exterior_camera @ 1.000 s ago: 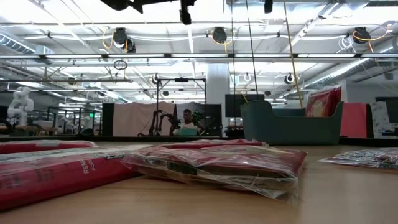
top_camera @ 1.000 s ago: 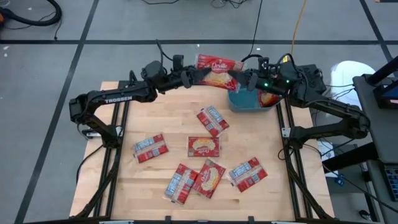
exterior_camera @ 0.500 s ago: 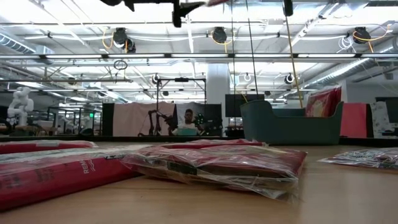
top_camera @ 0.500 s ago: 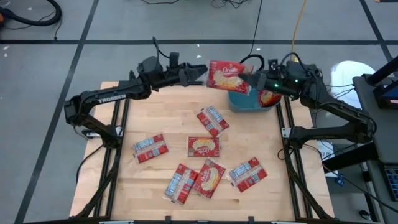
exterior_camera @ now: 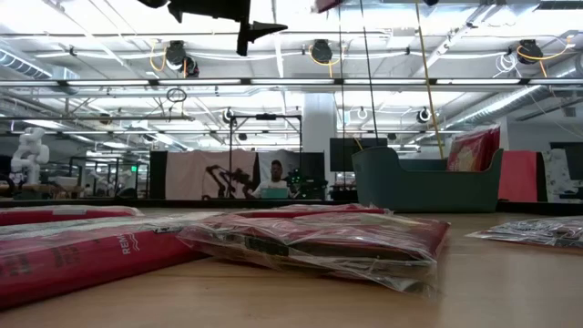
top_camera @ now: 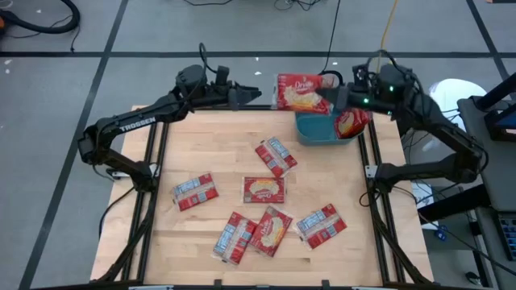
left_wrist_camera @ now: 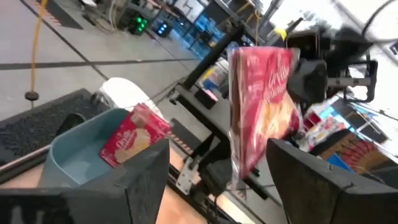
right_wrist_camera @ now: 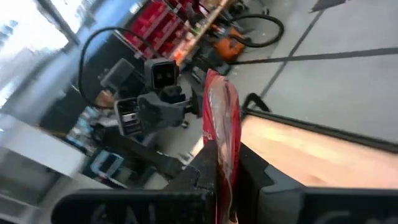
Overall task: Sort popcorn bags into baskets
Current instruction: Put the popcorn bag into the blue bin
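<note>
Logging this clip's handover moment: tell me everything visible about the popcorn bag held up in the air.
The raised popcorn bag is a flat red packet in clear, shiny wrap, with white script and a yellow-cream popcorn picture. It hangs roughly upright, off the table, beside the teal bin. The right gripper pinches one edge between its fingers. The left gripper stands open, apart from it. Nothing else touches it.

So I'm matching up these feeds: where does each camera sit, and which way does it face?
High: overhead, straight down; both arms, teal bin.
Low: tabletop height, facing the room; arm parts overhead.
Left wrist: past its open fingers toward the held bag.
Right wrist: right gripper clamping that bag.
Shared: both wrist views show it.
</note>
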`<state>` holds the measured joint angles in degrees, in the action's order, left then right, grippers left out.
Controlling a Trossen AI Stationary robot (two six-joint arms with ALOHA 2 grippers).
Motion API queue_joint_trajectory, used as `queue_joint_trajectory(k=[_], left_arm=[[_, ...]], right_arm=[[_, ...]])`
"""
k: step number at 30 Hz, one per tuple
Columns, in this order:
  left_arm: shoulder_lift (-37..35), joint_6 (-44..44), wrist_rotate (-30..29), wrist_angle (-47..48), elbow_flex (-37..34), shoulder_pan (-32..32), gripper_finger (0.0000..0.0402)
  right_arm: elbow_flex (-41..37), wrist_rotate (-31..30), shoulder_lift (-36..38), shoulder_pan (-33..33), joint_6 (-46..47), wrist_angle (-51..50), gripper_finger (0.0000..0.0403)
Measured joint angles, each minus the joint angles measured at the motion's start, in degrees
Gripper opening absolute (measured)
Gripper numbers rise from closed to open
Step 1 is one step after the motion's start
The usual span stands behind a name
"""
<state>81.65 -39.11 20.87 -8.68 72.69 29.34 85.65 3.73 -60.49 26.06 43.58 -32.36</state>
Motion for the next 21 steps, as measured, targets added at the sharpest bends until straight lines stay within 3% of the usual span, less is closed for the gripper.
queue_joint_trajectory(k=[12,21], left_arm=[[-0.11,1.01,4.38,5.44,0.00,-4.05,0.0227],[-0.11,4.40,2.82,12.85,0.00,-8.95,0.0195]], right_arm=[[20.35,2.71,-13.18,3.18,-8.05,-27.66,0.0012],[25.31,4.07,-19.19,7.71,-15.75,-37.36,0.0012]])
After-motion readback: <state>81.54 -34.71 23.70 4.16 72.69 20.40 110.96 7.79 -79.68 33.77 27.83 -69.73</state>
